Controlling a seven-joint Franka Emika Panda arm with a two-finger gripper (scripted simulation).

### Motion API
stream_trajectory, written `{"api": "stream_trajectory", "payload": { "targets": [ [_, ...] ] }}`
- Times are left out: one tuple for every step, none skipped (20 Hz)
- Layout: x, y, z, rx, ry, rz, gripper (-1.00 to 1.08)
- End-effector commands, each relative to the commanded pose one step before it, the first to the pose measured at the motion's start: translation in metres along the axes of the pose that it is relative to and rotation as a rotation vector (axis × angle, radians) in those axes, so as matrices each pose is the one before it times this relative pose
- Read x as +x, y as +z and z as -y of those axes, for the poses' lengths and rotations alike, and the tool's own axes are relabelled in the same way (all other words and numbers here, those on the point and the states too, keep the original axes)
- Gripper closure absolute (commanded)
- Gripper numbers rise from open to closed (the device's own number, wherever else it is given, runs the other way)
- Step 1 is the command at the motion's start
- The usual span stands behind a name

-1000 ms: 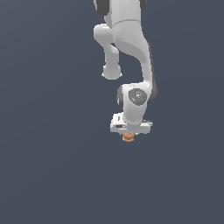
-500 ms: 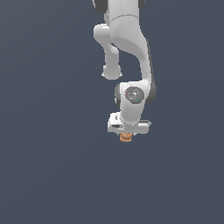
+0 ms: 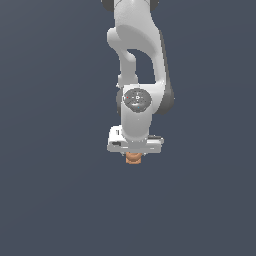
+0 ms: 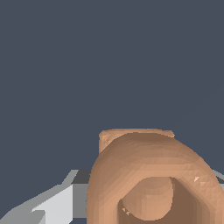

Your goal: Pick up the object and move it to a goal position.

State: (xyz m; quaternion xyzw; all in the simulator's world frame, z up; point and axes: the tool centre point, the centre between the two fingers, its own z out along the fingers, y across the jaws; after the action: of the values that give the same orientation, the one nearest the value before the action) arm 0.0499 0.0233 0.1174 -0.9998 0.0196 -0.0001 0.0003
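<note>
The orange-brown object (image 3: 132, 158) sits right under my gripper (image 3: 133, 156), peeking out just below the white hand. Up close in the wrist view the object (image 4: 148, 175) fills the lower middle and right of the frame, its ring-like top facing the camera, one grey-white finger (image 4: 57, 203) beside it. I cannot tell whether my fingers are pinching it or just near. Plain dark blue-grey background (image 3: 50, 200) all around.

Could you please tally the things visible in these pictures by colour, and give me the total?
White: 1, the robot arm with its claw
Orange-brown: 1, the small rounded object at the claw
Total: 2
</note>
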Motion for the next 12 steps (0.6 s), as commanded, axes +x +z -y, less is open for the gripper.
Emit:
{"api": "stream_trajectory", "payload": {
  "targets": [
    [0.01071,-0.01772,-0.01484,0.00012,-0.00027,0.00013,1.08],
    [0.00387,-0.00594,-0.005,0.0,0.0,0.0,1.08],
    [0.00356,-0.00539,-0.00453,0.0,0.0,0.0,1.08],
    [0.00325,-0.00486,-0.00408,0.0,0.0,0.0,1.08],
    [0.00295,-0.00434,-0.00365,0.0,0.0,0.0,1.08],
    [0.00266,-0.00384,-0.00323,0.0,0.0,0.0,1.08],
    [0.00237,-0.00335,-0.00282,0.0,0.0,0.0,1.08],
    [0.00208,-0.00288,-0.00242,0.0,0.0,0.0,1.08],
    [0.00181,-0.00245,-0.00205,0.0,0.0,0.0,1.08],
    [0.00154,-0.00204,-0.00171,0.0,0.0,0.0,1.08],
    [0.00131,-0.00162,-0.00155,-0.00059,0.00036,0.00006,1.08],
    [0.00105,-0.00132,-0.00111,0.0,0.0,0.0,1.08]
  ]
}}
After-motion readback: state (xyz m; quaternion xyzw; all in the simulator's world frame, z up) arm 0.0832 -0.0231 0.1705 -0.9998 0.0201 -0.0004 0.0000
